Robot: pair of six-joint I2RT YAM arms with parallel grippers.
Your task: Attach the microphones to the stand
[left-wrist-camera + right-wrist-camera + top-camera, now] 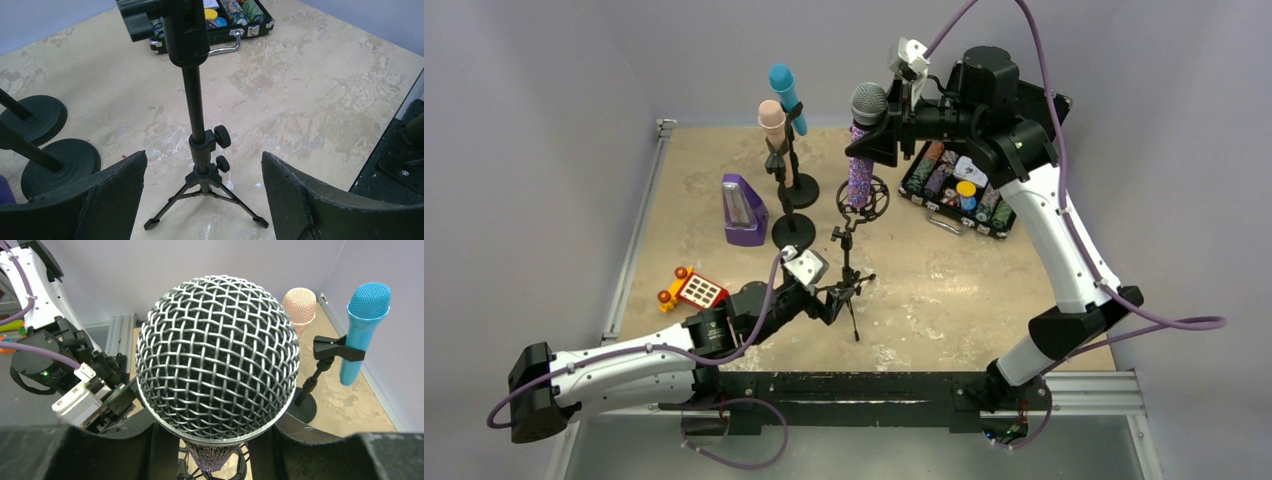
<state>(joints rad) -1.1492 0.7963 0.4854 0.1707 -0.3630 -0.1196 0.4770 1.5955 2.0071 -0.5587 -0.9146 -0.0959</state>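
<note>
Microphone in glittery purple stands upright, mesh head up, at the upper centre of the overhead view. The right tool is clamped on its upper body. Its long axis runs vertically, tail right over the ring holder of the tripod stand. Whether the tail already sits inside the ring is hard to tell. Lower, at frame centre, the left tool straddles the stand's pole well above the bench, fingers spread wide and clear of it.

Blue mic & peach mic on round-base stands; purple glitter mic upright over tripod stand.
</note>
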